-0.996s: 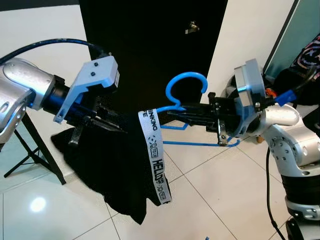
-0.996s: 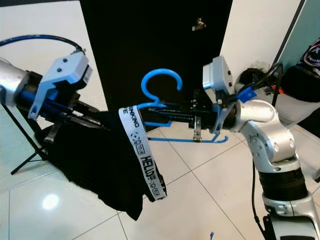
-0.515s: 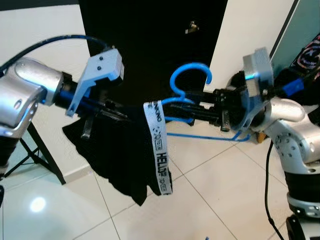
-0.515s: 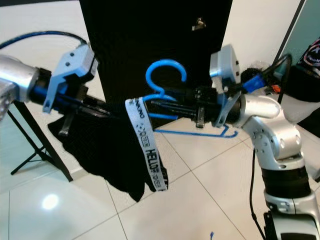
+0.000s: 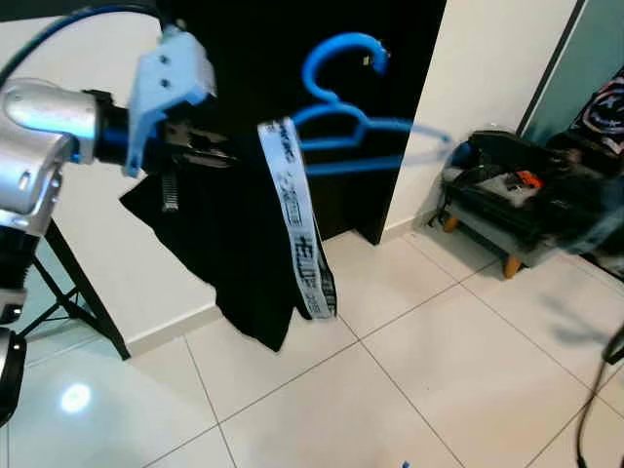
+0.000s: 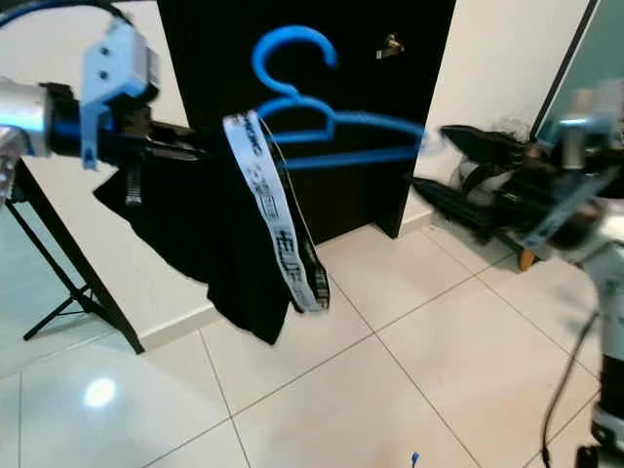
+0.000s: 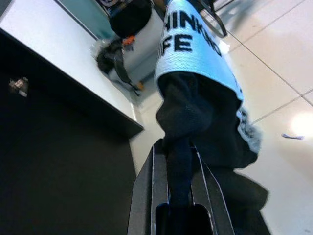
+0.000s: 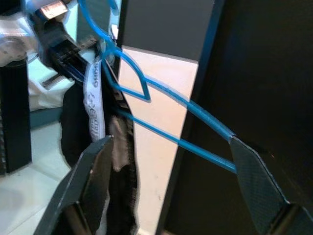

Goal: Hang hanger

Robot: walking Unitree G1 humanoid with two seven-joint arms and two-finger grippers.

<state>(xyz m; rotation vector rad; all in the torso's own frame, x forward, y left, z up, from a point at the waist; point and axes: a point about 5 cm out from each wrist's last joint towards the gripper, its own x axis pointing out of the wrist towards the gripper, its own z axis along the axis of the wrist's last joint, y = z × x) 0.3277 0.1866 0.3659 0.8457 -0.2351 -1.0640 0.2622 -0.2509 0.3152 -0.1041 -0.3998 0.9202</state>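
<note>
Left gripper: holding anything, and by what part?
Yes: left gripper is shut on the black garment with one end of the blue hanger tucked into its waistband, pinching bunched cloth at its top.

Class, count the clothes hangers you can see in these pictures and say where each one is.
1. The blue hanger is held up before the dark door, one end tucked into a black garment; none other shows.

One blue hanger, one black garment, one white waistband, two grippers, one door.
</note>
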